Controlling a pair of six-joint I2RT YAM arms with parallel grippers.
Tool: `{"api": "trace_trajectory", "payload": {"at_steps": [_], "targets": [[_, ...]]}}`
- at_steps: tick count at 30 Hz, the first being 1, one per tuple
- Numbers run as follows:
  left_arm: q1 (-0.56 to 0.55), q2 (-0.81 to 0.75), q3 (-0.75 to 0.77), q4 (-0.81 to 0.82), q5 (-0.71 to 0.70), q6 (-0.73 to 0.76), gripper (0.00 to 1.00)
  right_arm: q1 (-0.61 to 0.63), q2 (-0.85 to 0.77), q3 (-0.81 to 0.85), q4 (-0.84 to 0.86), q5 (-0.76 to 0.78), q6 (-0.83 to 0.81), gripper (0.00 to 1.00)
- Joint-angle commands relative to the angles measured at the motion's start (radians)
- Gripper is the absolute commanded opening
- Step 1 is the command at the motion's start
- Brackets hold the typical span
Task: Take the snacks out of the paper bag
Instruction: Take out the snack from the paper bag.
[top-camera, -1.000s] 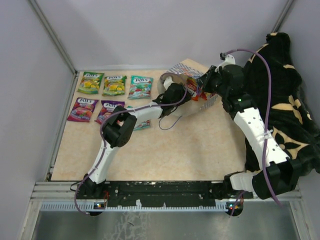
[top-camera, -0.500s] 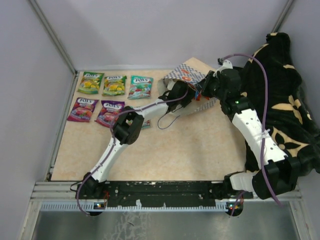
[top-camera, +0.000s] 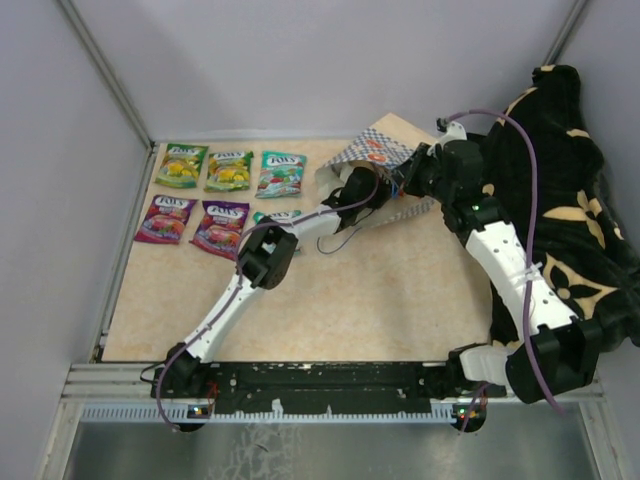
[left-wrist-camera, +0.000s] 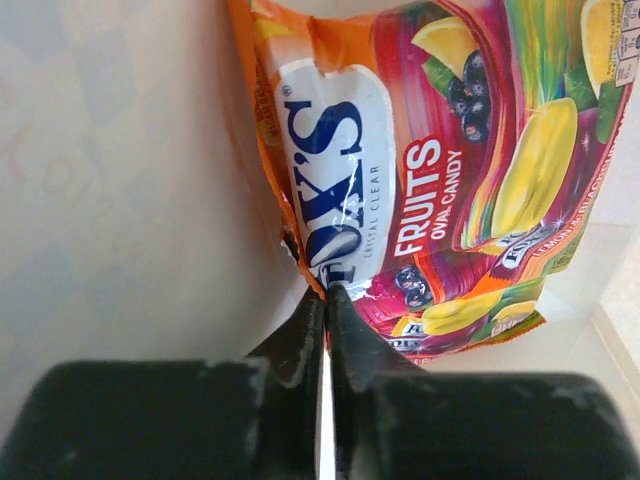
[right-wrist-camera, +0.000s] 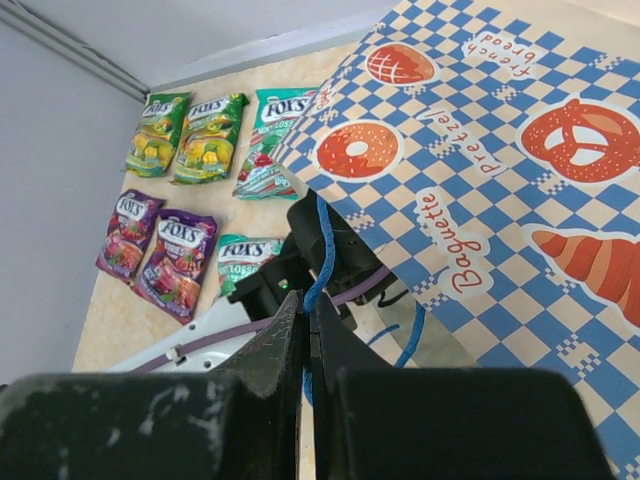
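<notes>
The paper bag lies on its side at the back of the table, its blue-and-white checkered side facing up. My right gripper is shut on its blue cord handle, holding the mouth up. My left gripper is inside the bag, shut on the bottom edge of an orange-red snack packet. In the top view its fingers are hidden in the bag mouth. Several other snacks lie in two rows to the left: green, green, teal, purple, purple, and teal partly under my left arm.
A black-and-tan blanket is heaped along the right side, behind my right arm. Grey walls close in the table at the back and left. A loose loop of blue cord lies on the table by the bag mouth.
My left arm has stretched further into the bag and its gripper has gone from open to shut on the orange-red packet. The right gripper has kept its hold on the cord.
</notes>
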Motion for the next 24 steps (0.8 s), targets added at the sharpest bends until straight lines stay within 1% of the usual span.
{"api": "trace_trajectory", "payload": {"at_steps": [1, 7, 10, 14, 15, 17, 22, 24], "targets": [[0.026, 0.007, -0.014, 0.066, 0.033, 0.063, 0.00, -0.006, -0.055, -0.003, 0.051, -0.001, -0.007, 0.01], [0.032, -0.125, -0.183, 0.183, 0.030, 0.134, 0.00, -0.006, -0.036, 0.029, 0.039, -0.006, -0.014, 0.01], [0.029, -0.221, -0.301, 0.253, 0.028, 0.180, 0.00, -0.007, -0.032, 0.044, 0.032, 0.000, -0.013, 0.01], [0.024, -0.395, -0.539, 0.379, 0.028, 0.235, 0.00, -0.007, -0.034, 0.053, 0.021, 0.019, -0.015, 0.01], [0.023, -0.443, -0.626, 0.412, 0.034, 0.246, 0.00, -0.007, -0.033, 0.054, 0.021, 0.023, -0.016, 0.01], [0.018, -0.536, -0.748, 0.466, 0.055, 0.275, 0.00, -0.006, -0.028, 0.058, 0.023, 0.032, -0.016, 0.01], [-0.003, -0.740, -1.006, 0.545, 0.146, 0.355, 0.00, -0.009, -0.003, 0.071, 0.027, 0.076, -0.016, 0.01], [-0.011, -0.813, -1.083, 0.549, 0.190, 0.381, 0.00, -0.012, 0.011, 0.073, 0.035, 0.093, -0.017, 0.01]]}}
